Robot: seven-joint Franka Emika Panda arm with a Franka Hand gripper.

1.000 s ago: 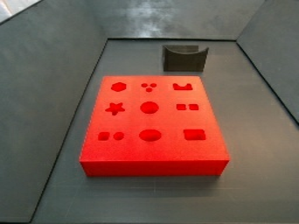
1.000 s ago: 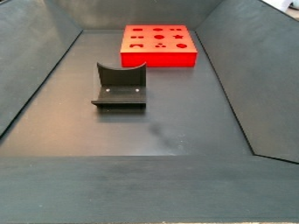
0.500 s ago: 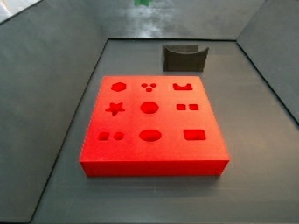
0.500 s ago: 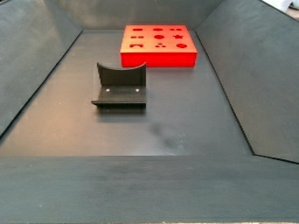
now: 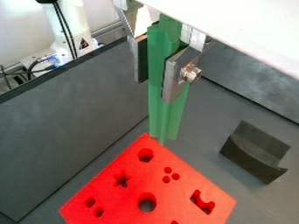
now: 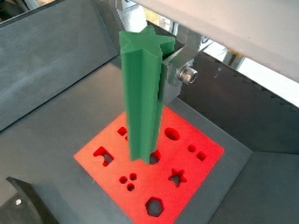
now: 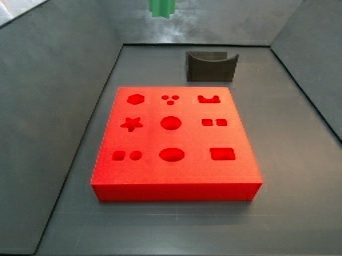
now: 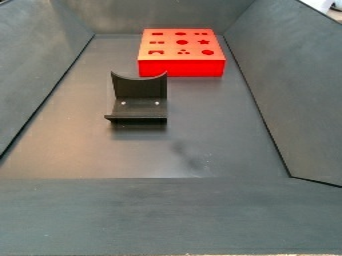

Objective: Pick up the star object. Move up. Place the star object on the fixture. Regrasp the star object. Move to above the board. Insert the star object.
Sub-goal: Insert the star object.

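Bright green and ridged, the long star-profile prism, the star object (image 6: 142, 96), hangs upright in my gripper (image 5: 160, 61), pinched near its upper end between my flat silver fingers (image 5: 174, 70) with their dark pads. In both wrist views its lower end hangs well above the large flat red board (image 5: 117, 197) with its grid of shaped holes, not touching it.

What has changed: a second ago a side view showed nothing of the prism; half a second ago a green sliver entered at the top edge; now the green tip (image 7: 162, 7) reaches further down into that view, beyond the board's far edge. I judge that I am carrying the piece towards the board, regrasp done, insertion not begun.

The small dark grey-black notched fixture (image 8: 136, 98) stands empty on the bin floor, apart from the board's edge. The star-shaped hole (image 7: 132, 124) sits in the middle row by one long edge; I judge alignment over it is still needed.
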